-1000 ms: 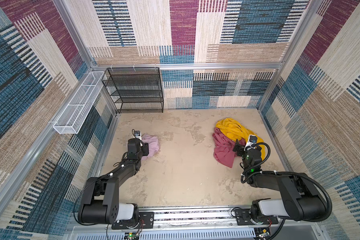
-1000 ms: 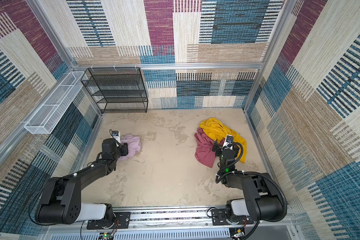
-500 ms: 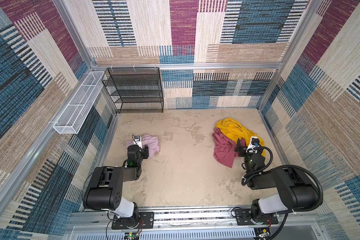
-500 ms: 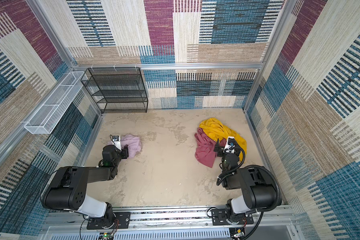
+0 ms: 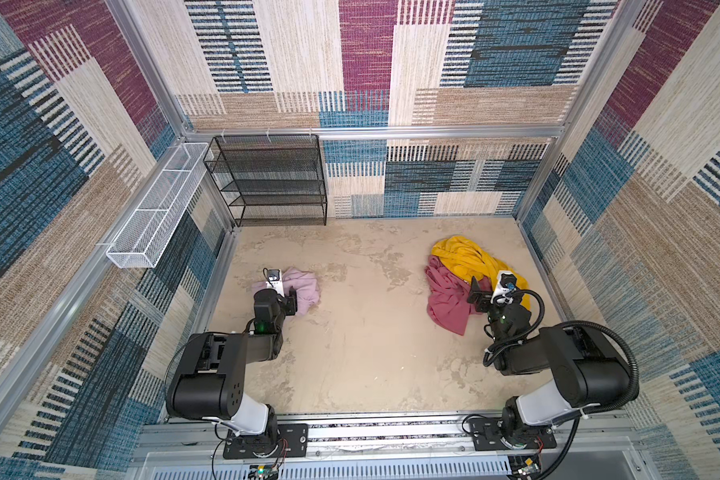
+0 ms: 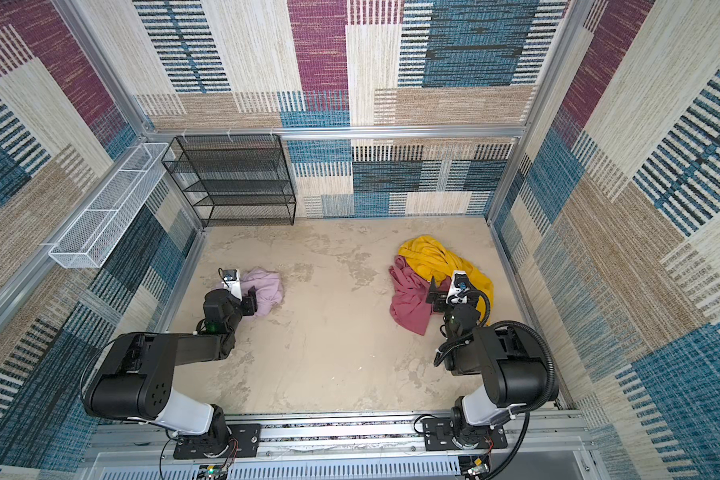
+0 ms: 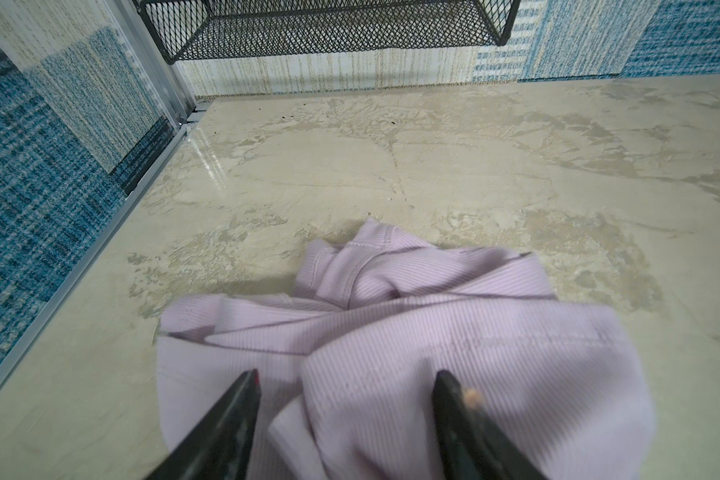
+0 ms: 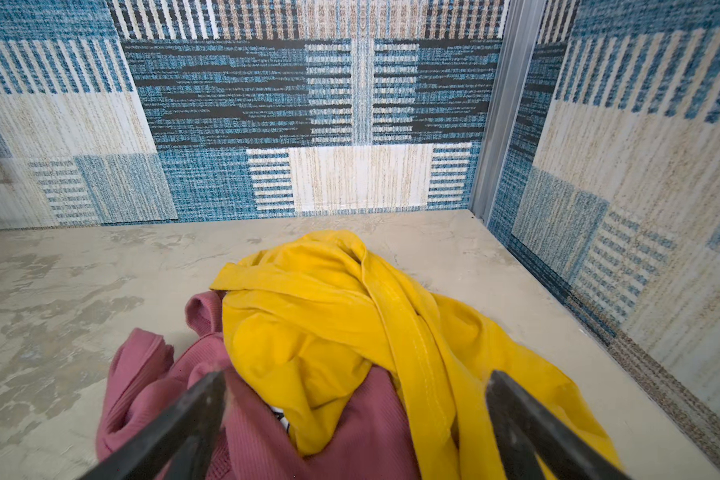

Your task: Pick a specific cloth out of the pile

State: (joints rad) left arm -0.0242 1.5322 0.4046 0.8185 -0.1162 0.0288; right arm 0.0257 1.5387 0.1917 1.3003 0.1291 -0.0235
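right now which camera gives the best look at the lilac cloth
Left wrist view: the lilac cloth fills the foreground, ribbing and seams clear, at the open left gripper. Both top views show it small, partly hidden by that gripper. The right wrist view misses it.

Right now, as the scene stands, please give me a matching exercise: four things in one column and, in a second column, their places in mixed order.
Things:
1. lilac cloth
2. yellow cloth
3. black shelf
4. white basket

Places:
A. fixed up on the left wall
B. lying partly over the red cloth, on the right side
C. standing against the back wall
D. lying alone on the left side

Pairs: 1-D, 2-B, 3-C, 4-A
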